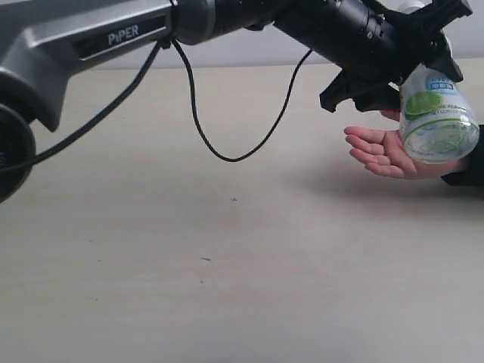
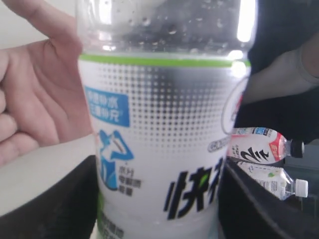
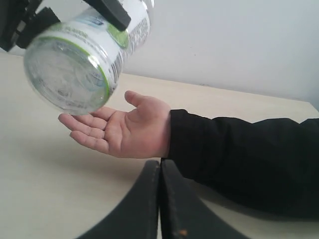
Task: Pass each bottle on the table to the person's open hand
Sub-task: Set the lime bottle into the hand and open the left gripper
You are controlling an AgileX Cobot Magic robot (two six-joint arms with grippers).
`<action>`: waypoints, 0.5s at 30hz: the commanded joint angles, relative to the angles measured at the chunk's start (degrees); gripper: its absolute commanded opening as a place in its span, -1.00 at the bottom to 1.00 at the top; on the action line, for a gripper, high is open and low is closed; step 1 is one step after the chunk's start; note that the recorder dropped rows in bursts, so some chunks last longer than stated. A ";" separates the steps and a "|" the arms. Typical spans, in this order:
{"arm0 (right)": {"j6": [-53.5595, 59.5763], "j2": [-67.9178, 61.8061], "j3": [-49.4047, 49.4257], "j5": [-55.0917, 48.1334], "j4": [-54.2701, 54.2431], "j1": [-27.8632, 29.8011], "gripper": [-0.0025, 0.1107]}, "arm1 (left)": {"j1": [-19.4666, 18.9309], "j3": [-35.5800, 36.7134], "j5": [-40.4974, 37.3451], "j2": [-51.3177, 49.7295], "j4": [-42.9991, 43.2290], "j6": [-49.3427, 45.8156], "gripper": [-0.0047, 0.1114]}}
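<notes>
My left gripper [image 1: 412, 72] reaches across to the right side and is shut on the lime-pictured bottle [image 1: 437, 115], which hangs tilted, base outward, just above the person's open hand [image 1: 382, 151]. Up close the bottle [image 2: 164, 134] fills the left wrist view between both black fingers, with the palm [image 2: 37, 94] behind it. From the right wrist view the bottle [image 3: 82, 57] hovers over the hand [image 3: 124, 129], palm up with a dark sleeve. My right gripper [image 3: 160, 172] is shut and empty near the sleeve. Behind, a pink-labelled bottle [image 2: 261, 148] and a white-labelled bottle [image 2: 274, 180] lie on their sides.
The pale beige table [image 1: 227, 265] spreads wide below. A black cable [image 1: 227, 147] droops from the left arm [image 1: 98, 38] toward the tabletop. The person's dark sleeve [image 3: 239, 159] lies along the table at the right.
</notes>
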State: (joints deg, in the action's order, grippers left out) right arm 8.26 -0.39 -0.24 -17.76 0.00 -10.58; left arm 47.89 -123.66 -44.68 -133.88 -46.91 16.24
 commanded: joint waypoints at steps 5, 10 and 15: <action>-0.02 0.39 0.24 0.28 0.00 -0.11 -0.96 | -0.12 -0.46 3.80 -5.17 -9.51 -4.53 -0.92; -0.02 0.39 0.24 0.28 0.00 -0.11 -0.96 | -0.12 -0.46 5.10 -7.39 -11.14 -5.29 -0.92; -0.02 0.39 0.24 0.28 0.00 -0.11 -0.96 | -0.12 -0.46 6.43 -8.25 -10.84 -5.66 -0.92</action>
State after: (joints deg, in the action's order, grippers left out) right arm 8.26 -0.39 -0.24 -17.76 0.00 -10.58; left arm 47.89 -123.66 -39.64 -142.03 -57.21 11.24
